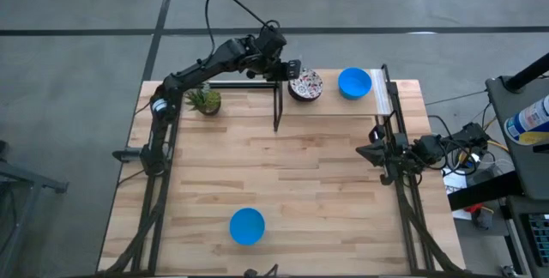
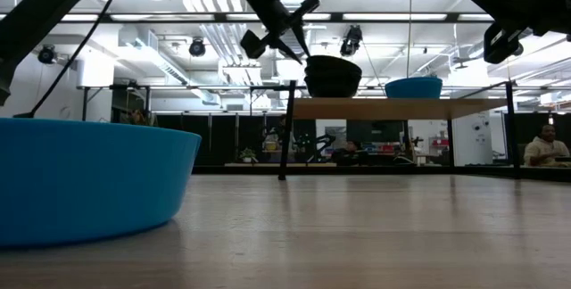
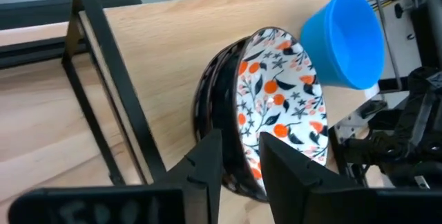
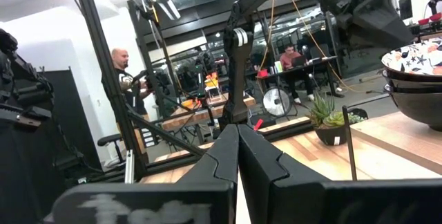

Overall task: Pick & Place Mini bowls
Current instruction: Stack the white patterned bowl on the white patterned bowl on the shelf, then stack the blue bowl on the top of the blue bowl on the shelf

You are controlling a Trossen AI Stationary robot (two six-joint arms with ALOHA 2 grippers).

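A floral mini bowl [image 1: 305,84] with a dark outside sits on top of a nested stack [image 4: 414,96] on the raised wooden shelf [image 1: 249,98] at the table's far edge. My left gripper [image 3: 240,148] reaches over from the left and is part open at the bowl's near-left rim. One blue mini bowl [image 1: 354,82] rests on its base on the shelf just to the right. Another blue mini bowl [image 1: 247,226] stands on the table near the front edge. My right gripper [image 1: 364,151] waits shut at the table's right side. My left gripper is part open around the floral bowl's rim [image 3: 242,156], one finger [image 3: 290,175] inside by the patterned face and the other finger [image 3: 207,169] by the dark outer wall. The fingers slant down from the table's left. Whether the stack is clear of the shelf, I cannot tell.
A small potted plant [image 1: 204,100] stands left of the shelf. The shelf's black legs [image 1: 277,106] reach down onto the table. The table's middle [image 1: 283,166] is bare wood. People [image 4: 124,72] are in the room beyond.
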